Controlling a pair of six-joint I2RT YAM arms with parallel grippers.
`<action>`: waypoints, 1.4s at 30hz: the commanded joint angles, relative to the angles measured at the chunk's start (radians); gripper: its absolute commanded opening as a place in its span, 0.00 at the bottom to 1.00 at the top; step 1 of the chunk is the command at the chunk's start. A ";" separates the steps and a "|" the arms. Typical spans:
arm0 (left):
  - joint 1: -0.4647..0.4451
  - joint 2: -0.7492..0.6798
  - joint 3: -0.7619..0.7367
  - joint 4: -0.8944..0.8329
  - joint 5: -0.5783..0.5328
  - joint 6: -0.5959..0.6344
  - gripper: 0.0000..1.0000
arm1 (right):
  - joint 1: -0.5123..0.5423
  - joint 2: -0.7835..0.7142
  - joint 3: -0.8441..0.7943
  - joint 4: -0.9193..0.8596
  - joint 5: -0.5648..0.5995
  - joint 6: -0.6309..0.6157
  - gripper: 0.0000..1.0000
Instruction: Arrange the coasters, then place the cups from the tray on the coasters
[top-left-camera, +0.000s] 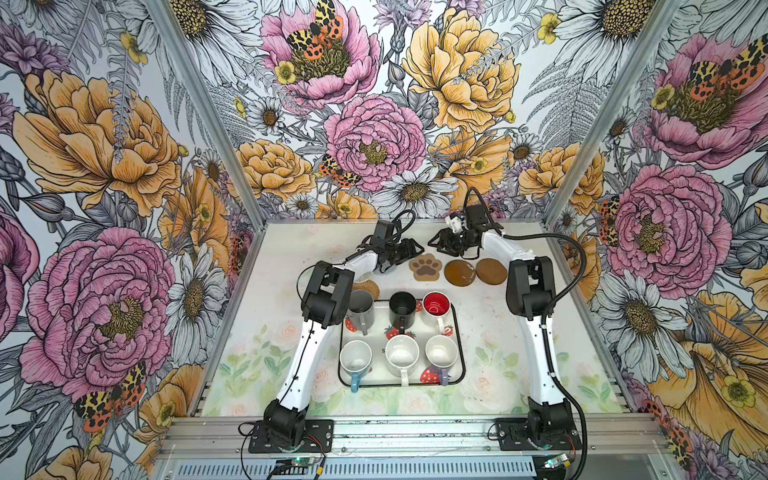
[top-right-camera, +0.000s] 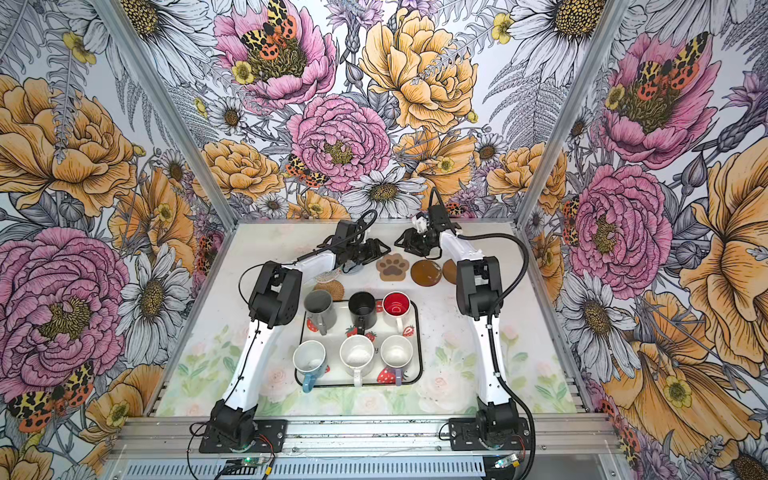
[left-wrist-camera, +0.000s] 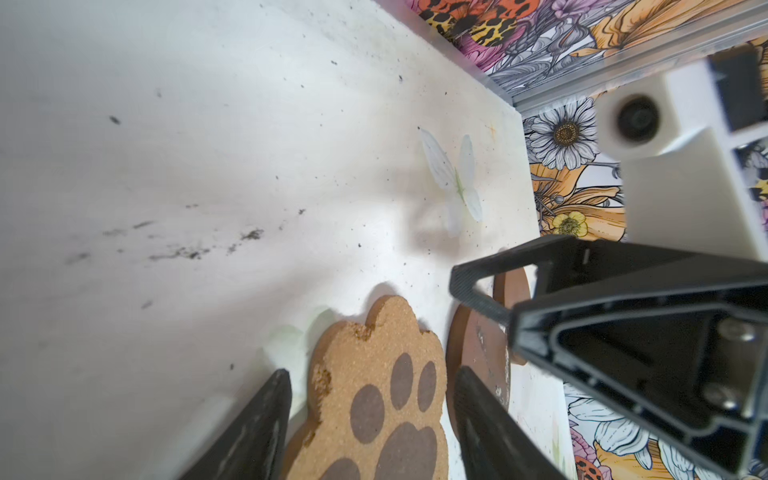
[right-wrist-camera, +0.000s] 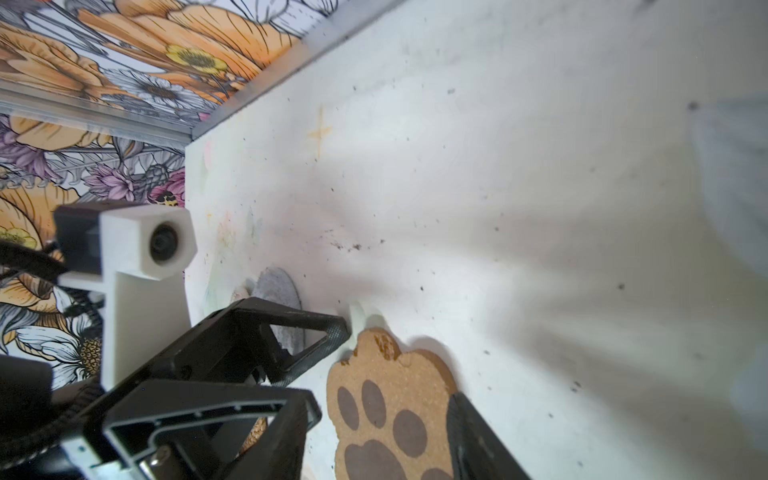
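Coasters (top-left-camera: 459, 272) were only partly laid out: the paw coaster (top-left-camera: 426, 268) lay just beside the left gripper (top-left-camera: 411, 252) and right gripper (top-left-camera: 434, 243), both part-open and empty; six cups (top-left-camera: 402, 309) waited on the tray (top-left-camera: 422, 334) well in front of them.

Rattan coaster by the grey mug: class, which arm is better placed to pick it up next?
Likely left. The rattan coaster lies beside the left arm, and the left fingers are open, empty and nearer. The right fingers would have to cross past them.
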 joint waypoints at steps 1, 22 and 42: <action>0.036 -0.072 0.077 -0.084 -0.058 0.069 0.64 | -0.005 -0.070 0.045 0.002 0.000 0.020 0.56; 0.008 -0.468 -0.142 -0.680 -0.792 0.560 0.72 | 0.136 -0.427 -0.335 0.002 0.183 -0.105 0.55; -0.067 -0.303 -0.185 -0.698 -0.859 0.527 0.67 | 0.132 -0.626 -0.584 0.047 0.261 -0.131 0.56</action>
